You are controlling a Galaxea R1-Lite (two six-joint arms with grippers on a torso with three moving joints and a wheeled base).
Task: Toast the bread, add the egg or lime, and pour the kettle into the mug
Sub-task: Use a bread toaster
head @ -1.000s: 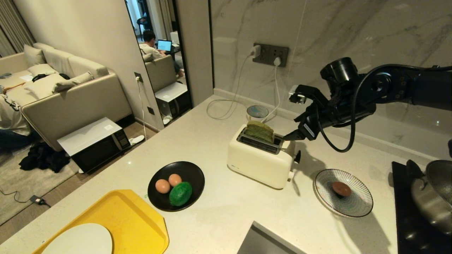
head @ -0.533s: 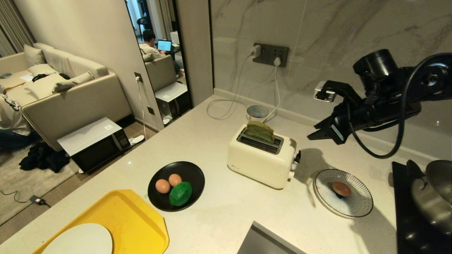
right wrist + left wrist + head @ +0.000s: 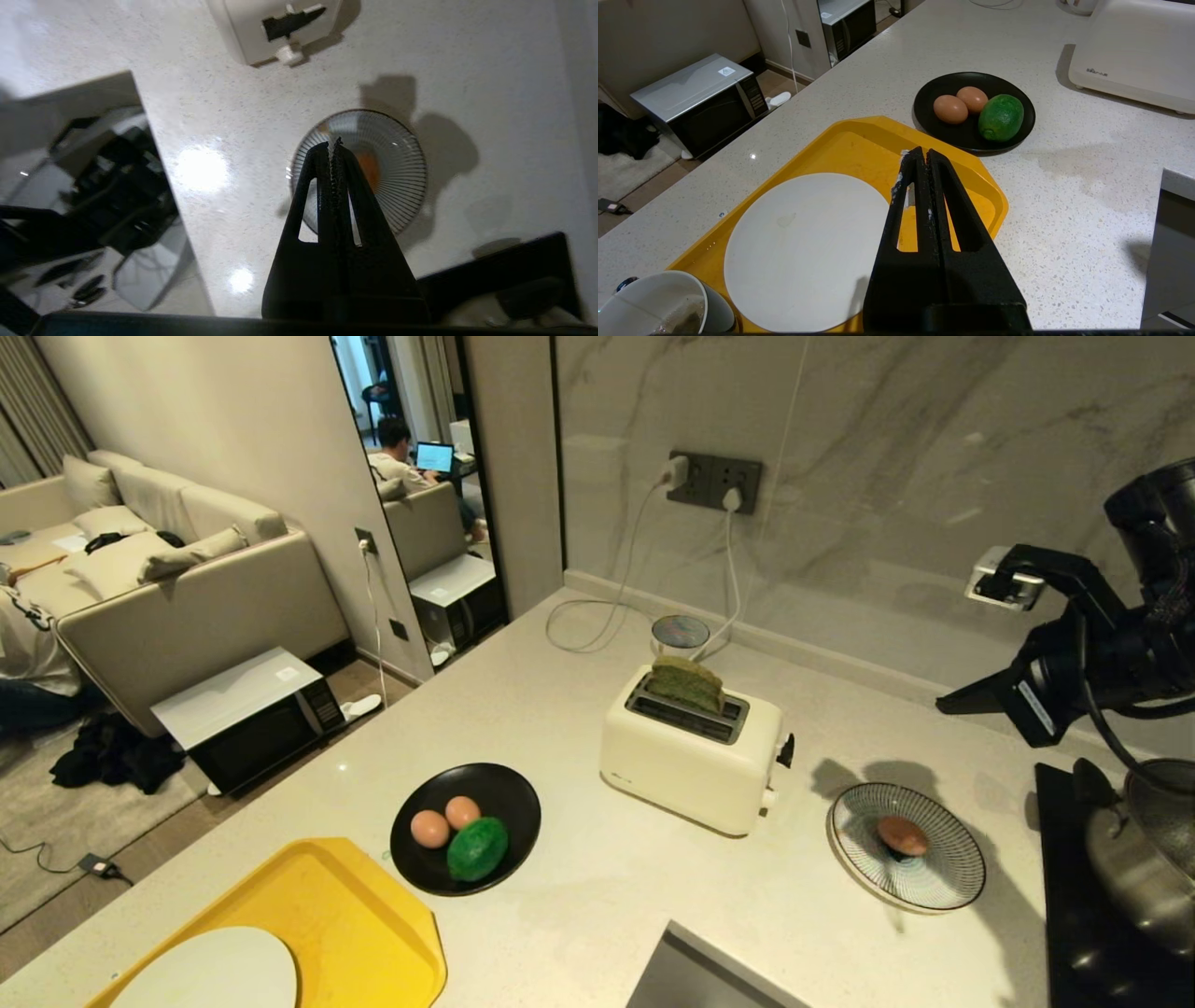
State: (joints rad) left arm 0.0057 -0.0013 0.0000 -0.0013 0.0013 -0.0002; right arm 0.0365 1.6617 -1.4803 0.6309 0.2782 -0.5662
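The pale green bread (image 3: 688,683) stands upright in a slot of the cream toaster (image 3: 686,756), its top sticking out. Two eggs (image 3: 429,828) and the lime (image 3: 478,847) lie on a black plate (image 3: 509,789). A reddish-brown oval thing rests on a striped plate (image 3: 952,887). My right gripper (image 3: 943,705) hangs shut and empty well to the right of the toaster, above the striped plate (image 3: 402,154). My left gripper (image 3: 924,151) is shut and empty over the yellow tray (image 3: 859,140). A mug's (image 3: 654,308) white inside shows beside the tray. The kettle is out of view.
A white plate (image 3: 215,971) lies on the yellow tray (image 3: 355,915) at the counter's near left. A steel pan (image 3: 1148,859) sits on a black hob at the right. A sink edge (image 3: 709,971) is at the front. Cables run from the wall socket (image 3: 714,481) to a round base (image 3: 681,632).
My right gripper has drawn back from the toaster's right end toward the right and gone from open to shut. The bread stays in the slot.
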